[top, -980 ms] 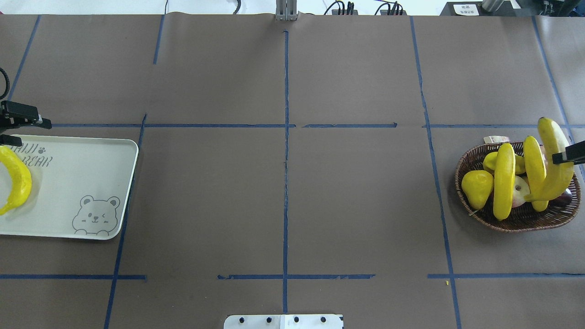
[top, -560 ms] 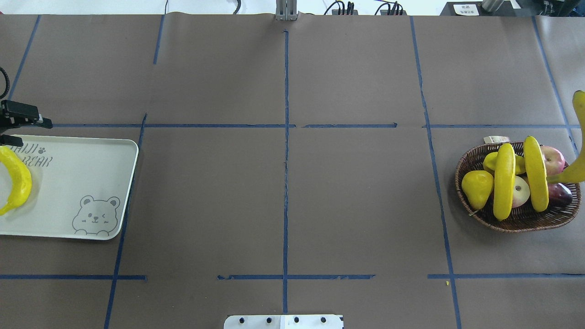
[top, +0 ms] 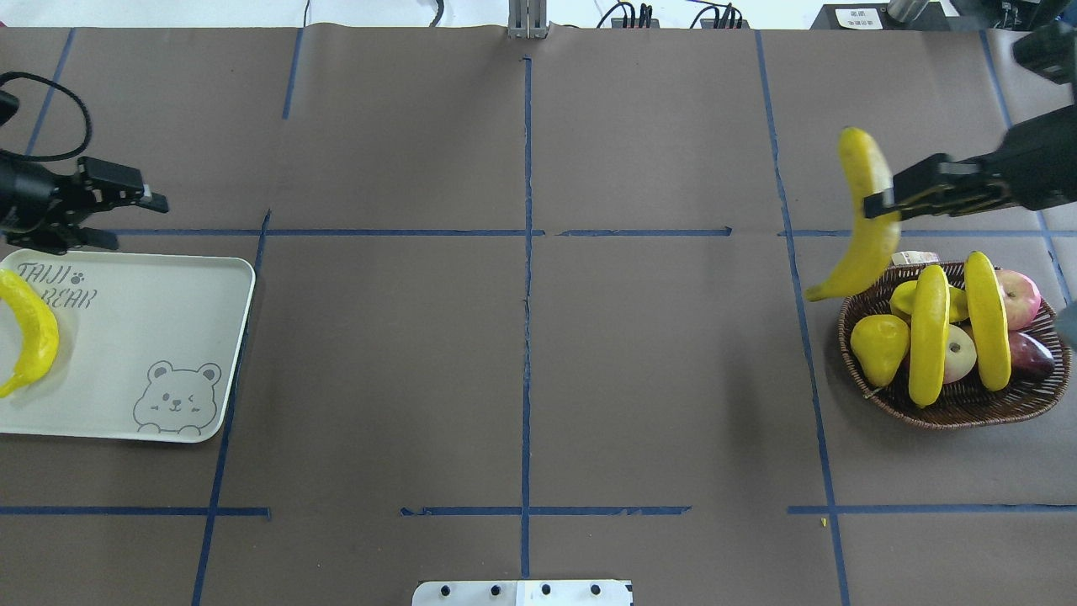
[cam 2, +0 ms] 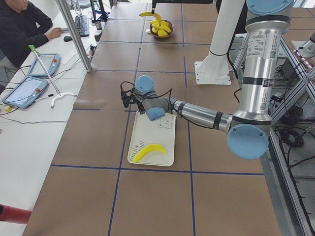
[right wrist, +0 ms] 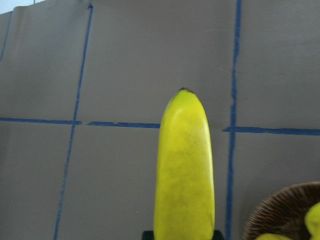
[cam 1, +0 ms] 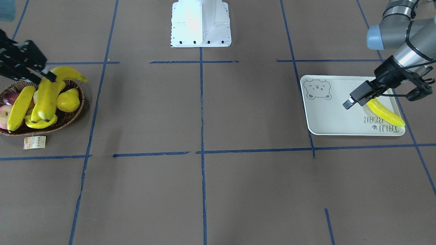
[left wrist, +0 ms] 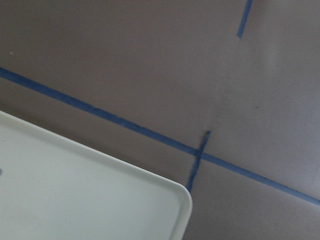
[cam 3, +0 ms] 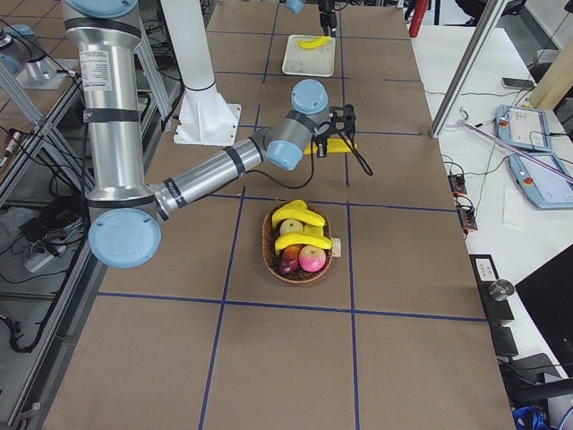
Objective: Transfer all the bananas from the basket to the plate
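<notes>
overhead exterior | banana (top: 872,246) pinched between right jaws | apart from basket (top: 959,412)

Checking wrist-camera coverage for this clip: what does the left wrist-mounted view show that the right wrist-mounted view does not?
Only the left wrist view: a bare rounded corner of the plate. Only the right wrist view: a banana mid-frame, and the rim of the basket at lower right. Both: the brown table cover crossed by blue tape lines.

In the overhead view's upper right, the right gripper (top: 877,204) reaches in pointing steeply down, clamped on a banana (top: 867,252). At mid-left, the left gripper (top: 140,224) has its jaws spread.
</notes>
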`<action>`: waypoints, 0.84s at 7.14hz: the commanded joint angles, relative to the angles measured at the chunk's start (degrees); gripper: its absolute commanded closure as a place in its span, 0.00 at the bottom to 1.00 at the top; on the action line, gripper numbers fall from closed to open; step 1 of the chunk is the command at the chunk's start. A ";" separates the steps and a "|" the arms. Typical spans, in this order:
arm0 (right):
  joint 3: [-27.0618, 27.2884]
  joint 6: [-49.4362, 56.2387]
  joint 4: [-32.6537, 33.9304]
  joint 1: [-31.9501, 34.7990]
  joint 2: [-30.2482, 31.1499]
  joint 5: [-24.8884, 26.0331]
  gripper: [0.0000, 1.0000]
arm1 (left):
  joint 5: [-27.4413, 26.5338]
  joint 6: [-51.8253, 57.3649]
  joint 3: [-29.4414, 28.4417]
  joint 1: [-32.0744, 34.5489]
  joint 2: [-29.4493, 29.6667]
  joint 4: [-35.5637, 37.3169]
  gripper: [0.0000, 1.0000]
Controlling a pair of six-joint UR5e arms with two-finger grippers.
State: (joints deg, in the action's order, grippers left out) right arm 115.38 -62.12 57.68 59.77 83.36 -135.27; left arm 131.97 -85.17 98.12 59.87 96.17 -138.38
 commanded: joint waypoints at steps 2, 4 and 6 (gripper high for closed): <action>0.02 -15.99 0.15 -20.51 -13.81 17.44 1.00 | -0.31 -16.65 -0.03 -6.42 13.57 -0.66 0.00; 0.02 -16.10 0.15 -28.89 -17.87 24.86 1.00 | -0.39 -23.61 0.23 -9.85 20.00 -2.23 0.00; 0.20 -16.19 -0.02 -30.15 -18.85 25.23 1.00 | -5.37 -27.58 0.41 -15.62 20.99 -9.68 0.00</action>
State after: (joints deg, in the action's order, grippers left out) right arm 115.47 -78.22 57.80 30.70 65.20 -110.72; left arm 129.49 -110.42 98.40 47.77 116.32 -144.22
